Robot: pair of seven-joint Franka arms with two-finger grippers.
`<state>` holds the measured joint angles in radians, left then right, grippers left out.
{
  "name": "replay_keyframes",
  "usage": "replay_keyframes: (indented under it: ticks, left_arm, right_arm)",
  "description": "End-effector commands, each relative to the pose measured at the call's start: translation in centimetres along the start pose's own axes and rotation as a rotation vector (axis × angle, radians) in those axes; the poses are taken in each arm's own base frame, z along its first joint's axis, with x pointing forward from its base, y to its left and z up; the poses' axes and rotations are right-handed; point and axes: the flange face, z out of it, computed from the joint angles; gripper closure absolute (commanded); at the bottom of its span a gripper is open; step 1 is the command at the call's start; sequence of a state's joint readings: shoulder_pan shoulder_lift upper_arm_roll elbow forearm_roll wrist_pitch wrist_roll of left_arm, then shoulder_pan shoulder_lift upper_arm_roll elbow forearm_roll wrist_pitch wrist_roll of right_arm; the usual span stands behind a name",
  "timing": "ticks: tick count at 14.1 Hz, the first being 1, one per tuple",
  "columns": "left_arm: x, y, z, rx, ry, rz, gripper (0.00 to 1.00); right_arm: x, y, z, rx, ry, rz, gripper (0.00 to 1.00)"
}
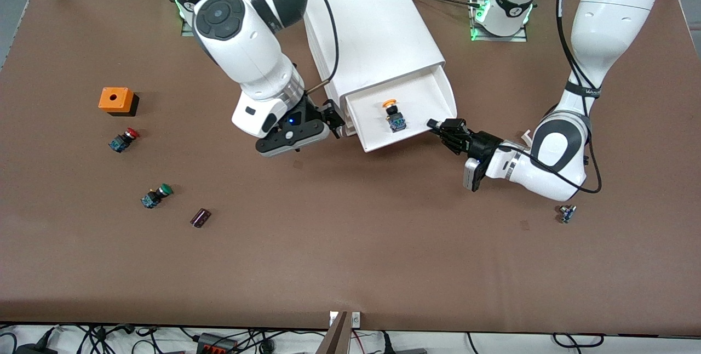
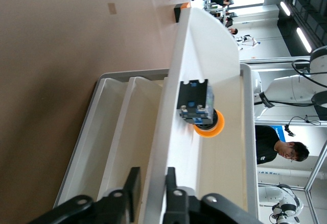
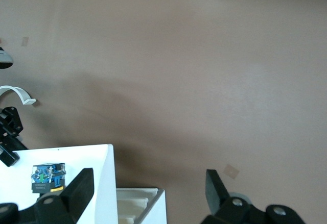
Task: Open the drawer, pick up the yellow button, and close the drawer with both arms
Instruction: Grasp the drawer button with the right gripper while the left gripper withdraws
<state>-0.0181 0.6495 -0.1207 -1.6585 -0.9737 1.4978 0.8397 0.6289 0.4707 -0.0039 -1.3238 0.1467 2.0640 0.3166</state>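
Observation:
The topmost drawer (image 1: 424,99) of the white cabinet (image 1: 372,30) stands pulled out toward the front camera. The orange-capped button (image 1: 393,115) lies on its side inside the drawer (image 2: 225,147), and its black-and-blue body (image 2: 196,104) shows close up. My left gripper (image 1: 436,125) is at the drawer's front corner toward the left arm's end. Its fingers (image 2: 134,183) straddle the drawer's front wall, slightly open, with a thin gap on one side. My right gripper (image 1: 333,116) hangs wide open at the other front corner, one finger (image 3: 76,188) over the drawer (image 3: 76,163) near the button (image 3: 48,178).
Toward the right arm's end lie an orange box (image 1: 116,100), a red-capped button (image 1: 125,139), a green-capped button (image 1: 157,195) and a small dark part (image 1: 200,217). Another small part (image 1: 567,213) lies near the left arm's elbow. The lower drawers (image 2: 110,132) are shut.

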Motion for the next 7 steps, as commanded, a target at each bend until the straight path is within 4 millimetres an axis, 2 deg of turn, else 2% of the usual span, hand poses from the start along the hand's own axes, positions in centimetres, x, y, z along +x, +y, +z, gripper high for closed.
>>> replay_keyframes:
  ticks: [1,2,5,7]
  left_arm:
    - [0.1,-0.8,-1.7,0.061,0.007,-0.067,0.0]
    - [-0.1,0.2,-2.7,0.078,0.013,-0.111,0.0]
    - [-0.1,5.8,-4.8,0.195,0.005,-0.284,0.0]
    - [0.2,9.5,-6.2,0.313,0.009,-0.405,0.0]
  right_arm:
    - [-0.2,-4.2,0.6,-0.021,0.033,-0.051,0.07]
    - [-0.4,-5.9,0.9,-0.032,0.05,-0.041,0.07]
    - [-1.6,-10.7,2.6,-0.078,0.089,-0.056,0.07]
    - [-2.1,-11.9,4.4,-0.101,0.088,-0.088,0.08]
